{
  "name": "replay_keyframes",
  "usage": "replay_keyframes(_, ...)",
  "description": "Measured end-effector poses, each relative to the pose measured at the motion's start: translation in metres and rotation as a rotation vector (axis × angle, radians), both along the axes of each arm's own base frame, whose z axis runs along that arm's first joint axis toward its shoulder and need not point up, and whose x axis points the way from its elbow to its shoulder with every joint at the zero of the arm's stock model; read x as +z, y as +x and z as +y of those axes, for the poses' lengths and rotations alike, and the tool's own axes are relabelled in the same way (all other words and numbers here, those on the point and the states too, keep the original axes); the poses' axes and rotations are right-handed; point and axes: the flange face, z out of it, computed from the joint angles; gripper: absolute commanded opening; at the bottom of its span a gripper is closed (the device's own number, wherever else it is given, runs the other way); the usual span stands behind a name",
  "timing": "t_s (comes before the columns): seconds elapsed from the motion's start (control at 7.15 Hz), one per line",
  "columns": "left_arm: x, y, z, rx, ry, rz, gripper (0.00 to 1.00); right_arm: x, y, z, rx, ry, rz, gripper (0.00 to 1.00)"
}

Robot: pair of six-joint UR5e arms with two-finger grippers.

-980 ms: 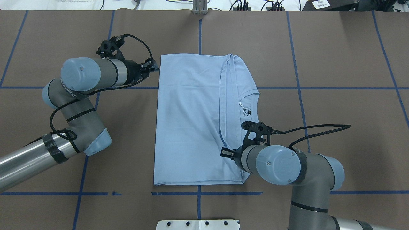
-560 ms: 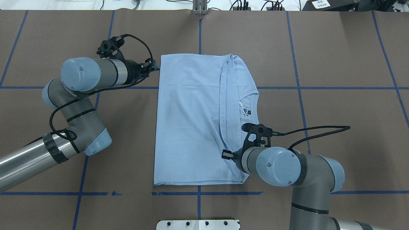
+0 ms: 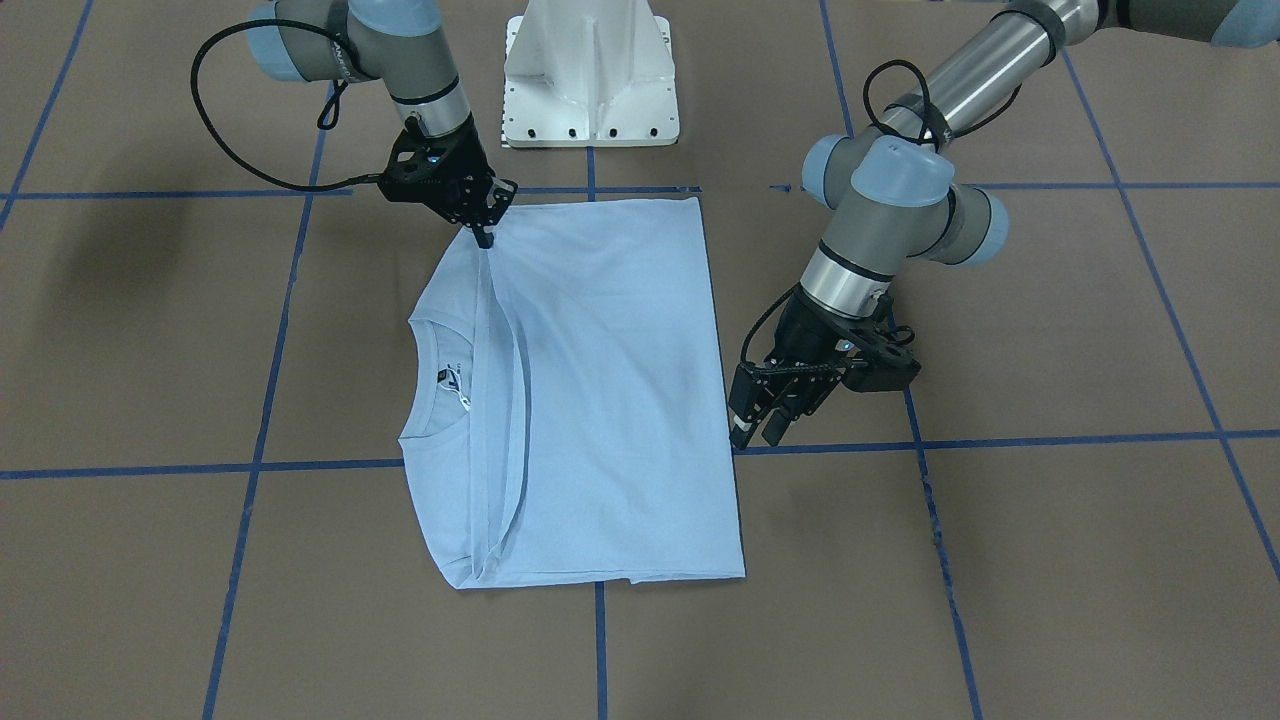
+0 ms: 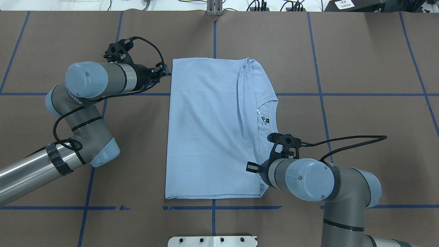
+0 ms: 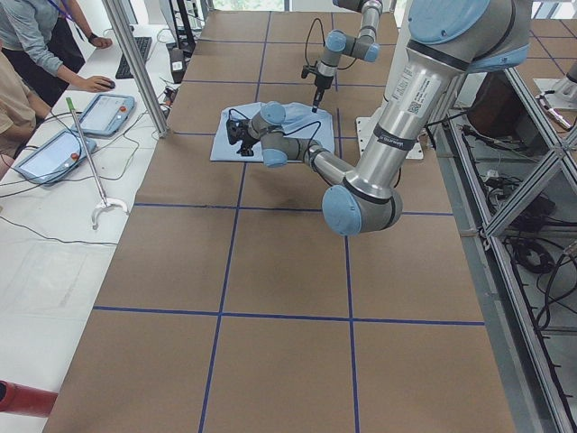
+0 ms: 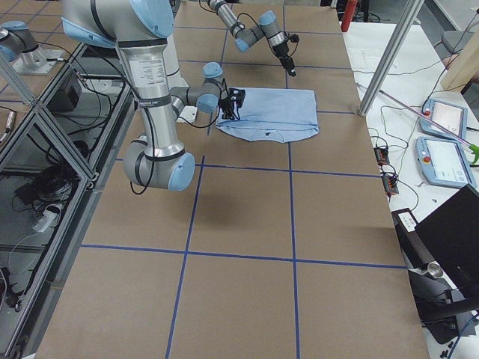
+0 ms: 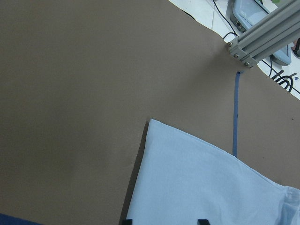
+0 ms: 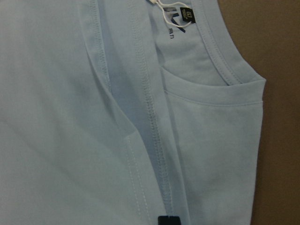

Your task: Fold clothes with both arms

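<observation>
T-shirt (image 4: pixel 205 130) noted flat on the table (image 4: pixel 360 68), centre of the overhead frame, already folded to a narrow rectangle. Long axis runs top to bottom of that frame. Collar (image 4: pixel 269 115) lies on the right-hand long edge.

Left gripper (image 3: pixel 755 436): jaws stand apart, nothing held. It is placed just off the shirt's upper left corner in the overhead frame, with the cloth to its right. In the left wrist view that corner is seen ahead of the jaws, not between them.

Right gripper (image 4: pixel 252 167): jaws pressed together, tip set on the folded-up hem near the lower right corner. Whether cloth is pinched cannot be told.

Judgement: a fold across the long axis is expected next. The grippers sit at diagonally opposite corners, left nearer the upper short edge, right nearer the lower. One is judged to need repositioning before a common edge can be lifted.
</observation>
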Motion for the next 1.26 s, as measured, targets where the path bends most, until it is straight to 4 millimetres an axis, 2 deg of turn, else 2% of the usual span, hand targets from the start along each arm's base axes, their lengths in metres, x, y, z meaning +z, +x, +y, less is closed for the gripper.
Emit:
replay_keyframes(0.14, 0.0000, -0.0002, 0.0001, 0.000, -0.001, 0.001, 0.55, 0.0056, 0.0045, 0.0020, 0.001, -0.002, 0.007, 0.00)
replay_keyframes(0.28, 0.0000, -0.0004, 0.0003, -0.001, -0.002, 0.002, 0.55, 0.0080, 0.0054, 0.0041, 0.002, -0.007, 0.010, 0.40)
replay_keyframes(0.42, 0.0000, -0.0005, 0.0004, -0.001, -0.002, 0.002, 0.55, 0.0083, 0.0046, 0.0059, 0.006, -0.015, 0.009, 0.61)
replay_keyframes(0.56, 0.0002, -0.0005, 0.0004, -0.001, -0.003, 0.002, 0.55, 0.0073, 0.0042, 0.0065, 0.009, -0.019, 0.006, 0.67)
replay_keyframes(0.84, -0.0004, -0.0006, 0.0005, -0.004, -0.010, 0.009, 0.55, 0.0066, 0.0047, 0.0065, 0.023, -0.034, -0.001, 0.67)
replay_keyframes(1.26, -0.0026, -0.0014, 0.0011, -0.006, -0.012, 0.015, 0.55, 0.0072, 0.0019, 0.0094, 0.148, -0.183, -0.046, 0.70)
